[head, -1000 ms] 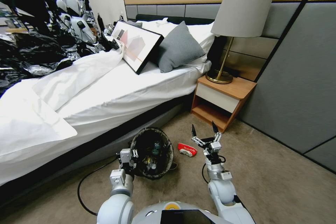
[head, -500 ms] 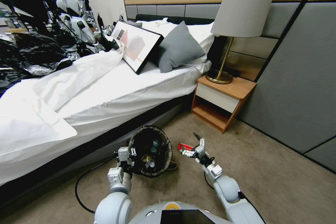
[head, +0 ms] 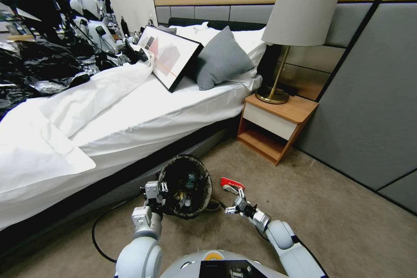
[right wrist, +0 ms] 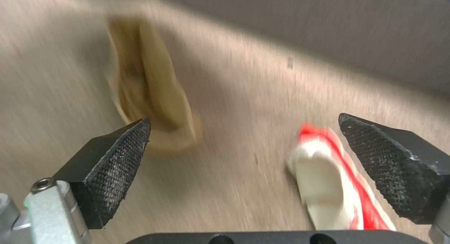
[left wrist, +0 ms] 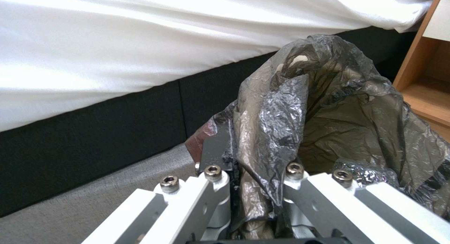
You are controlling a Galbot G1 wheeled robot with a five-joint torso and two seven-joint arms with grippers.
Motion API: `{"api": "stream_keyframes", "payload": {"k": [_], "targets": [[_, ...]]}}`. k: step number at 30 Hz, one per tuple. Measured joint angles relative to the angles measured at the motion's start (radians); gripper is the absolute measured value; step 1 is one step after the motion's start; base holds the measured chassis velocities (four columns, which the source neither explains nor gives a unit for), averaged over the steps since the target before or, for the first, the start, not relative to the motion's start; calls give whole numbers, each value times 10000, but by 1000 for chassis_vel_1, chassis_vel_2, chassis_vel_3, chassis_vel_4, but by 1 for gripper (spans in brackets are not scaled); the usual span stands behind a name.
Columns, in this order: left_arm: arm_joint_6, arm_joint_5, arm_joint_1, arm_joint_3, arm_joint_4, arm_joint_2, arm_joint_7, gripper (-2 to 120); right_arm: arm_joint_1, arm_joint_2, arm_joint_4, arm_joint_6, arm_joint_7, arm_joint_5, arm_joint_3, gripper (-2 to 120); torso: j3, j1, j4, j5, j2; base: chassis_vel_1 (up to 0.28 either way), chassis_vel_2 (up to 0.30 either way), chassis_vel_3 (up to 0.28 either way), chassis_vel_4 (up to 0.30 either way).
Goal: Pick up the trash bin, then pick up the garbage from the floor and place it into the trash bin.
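The trash bin, lined with a crinkled black bag, hangs tilted beside the bed with some litter inside. My left gripper is shut on its rim; in the left wrist view the left gripper pinches the folded bag. My right gripper is low over the carpet, just right of the bin, open and holding nothing. In the right wrist view the right gripper has a brown paper bag beyond one fingertip and a red-white packet beside the other. The packet lies on the carpet.
The bed runs along the left, its dark base close behind the bin. A wooden nightstand with a lamp stands ahead. A grey wall panel bounds the right. A black cable loops on the carpet at left.
My right gripper has come down from above the packet, drawn back toward me and turned toward the bin, staying open. The bin and left gripper shifted slightly left.
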Motion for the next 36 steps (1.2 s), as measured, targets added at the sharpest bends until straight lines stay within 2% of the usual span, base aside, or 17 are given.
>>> {"api": "stream_keyframes", "payload": {"k": [23, 36], "targets": [[-53, 154, 200, 65, -44, -63, 1, 6, 2336, 401, -3830, 403, 1887, -72, -58, 100, 0, 0, -1, 0, -1, 0, 0, 0, 0], [-75, 318, 283, 191, -64, -104, 6, 6, 2805, 513, -4531, 472, 2085, 56, -232, 99, 0, 0, -1, 0, 0, 0, 0, 0, 0]]}}
